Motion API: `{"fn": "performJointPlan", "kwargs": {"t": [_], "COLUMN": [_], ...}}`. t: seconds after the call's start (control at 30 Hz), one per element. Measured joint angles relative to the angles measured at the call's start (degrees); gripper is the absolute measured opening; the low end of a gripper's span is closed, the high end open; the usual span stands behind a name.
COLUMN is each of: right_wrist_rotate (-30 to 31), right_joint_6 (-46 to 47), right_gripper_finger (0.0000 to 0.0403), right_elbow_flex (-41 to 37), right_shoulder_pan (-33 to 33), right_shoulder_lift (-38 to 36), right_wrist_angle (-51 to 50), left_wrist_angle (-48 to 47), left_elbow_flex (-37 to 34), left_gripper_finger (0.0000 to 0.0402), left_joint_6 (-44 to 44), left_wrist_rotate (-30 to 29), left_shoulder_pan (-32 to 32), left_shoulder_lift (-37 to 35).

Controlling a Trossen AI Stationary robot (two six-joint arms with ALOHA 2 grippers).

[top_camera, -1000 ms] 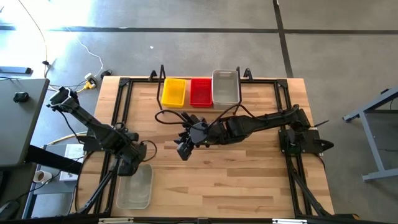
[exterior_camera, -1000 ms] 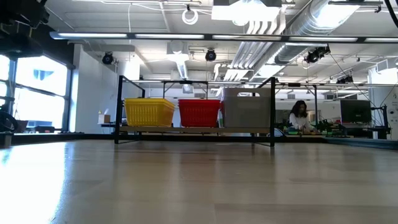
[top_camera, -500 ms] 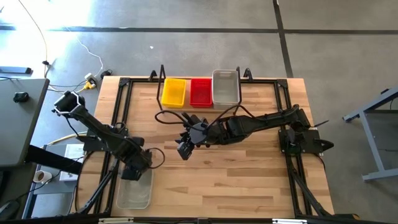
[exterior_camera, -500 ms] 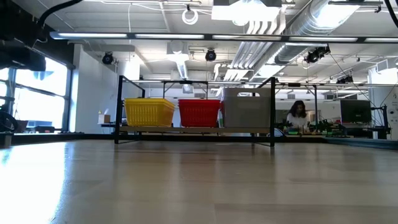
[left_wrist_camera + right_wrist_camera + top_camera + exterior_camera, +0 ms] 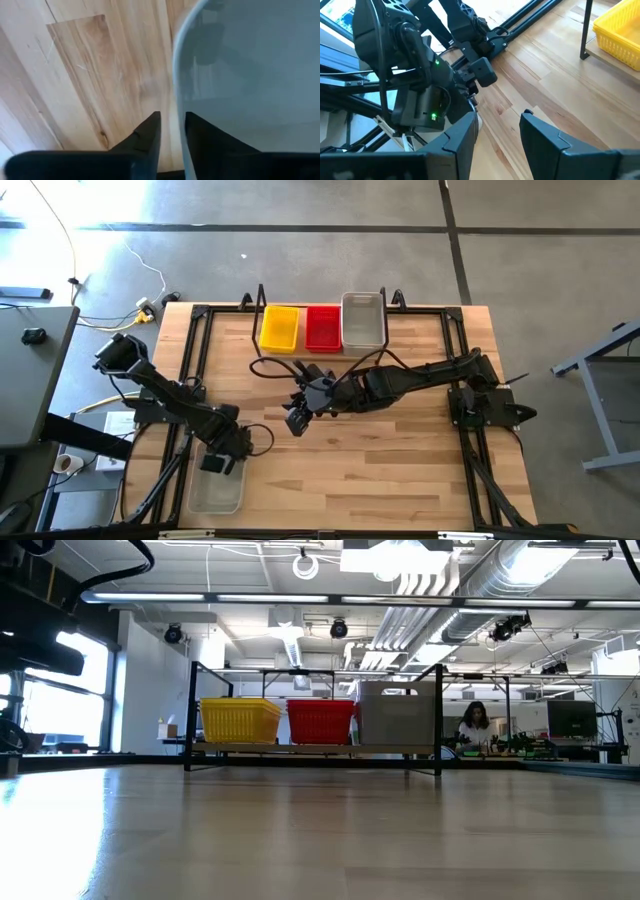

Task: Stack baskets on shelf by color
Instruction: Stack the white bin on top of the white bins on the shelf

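The left gripper [image 5: 222,464] has its fingers [image 5: 145,137] closing on the rim of a translucent grey-white plastic basket [image 5: 215,490], one inside, one outside, on the pale wooden bench [image 5: 400,470]. Its long axis runs front-to-back. The right gripper [image 5: 296,423] hovers mid-bench, fingers [image 5: 547,137] spread, empty; black wire shelf [image 5: 262,305] beyond.

A lab: exposed ceiling ducts [image 5: 520,570], bright strip lighting, a person [image 5: 474,726] at cluttered workbenches.

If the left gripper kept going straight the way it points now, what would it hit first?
Probably the translucent grey basket: in the left wrist view the left gripper has its fingers astride the basket's rim, the table right beneath. Depth is unclear.
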Motion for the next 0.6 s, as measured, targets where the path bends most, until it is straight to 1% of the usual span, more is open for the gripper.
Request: {"fn": "performJointPlan", "kwargs": {"t": [0.07, 0.17, 0.23, 0.47, 0.6], "right_wrist_rotate": [0.5, 1.1, 1.5, 2.1, -0.2], "right_joint_6": [0.0, 0.4, 1.2, 1.4, 1.1], "right_gripper_finger": [0.0142, 0.0142, 0.0142, 0.0142, 0.0142], "right_elbow_flex": [0.0, 0.0, 0.0, 0.0, 0.0], "right_shoulder_pan": [0.0, 0.0, 0.0, 0.3, 0.6], "right_shoulder_lift": [0.0, 0.0, 0.0, 0.0, 0.0], "right_wrist_angle": [-0.2, -0.3, -0.5, -0.5, -0.5], "left_wrist_angle": [0.0, 0.0, 0.0, -0.1, -0.1], "left_elbow_flex": [0.0, 0.0, 0.0, 0.0, 0.0], "left_gripper_finger": [0.0061, 0.0022, 0.0006, 0.0003, 0.0002], "left_joint_6": [0.8, 1.6, 1.3, 0.9, -1.2], "left_wrist_rotate": [0.6, 0.4, 0.0, 1.5, 2.7], "left_shoulder_pan": [0.1, 0.1, 0.1, 0.1, 1.5], "left_shoulder_lift": [0.0, -0.1, -0.2, -0.2, -0.2]}}
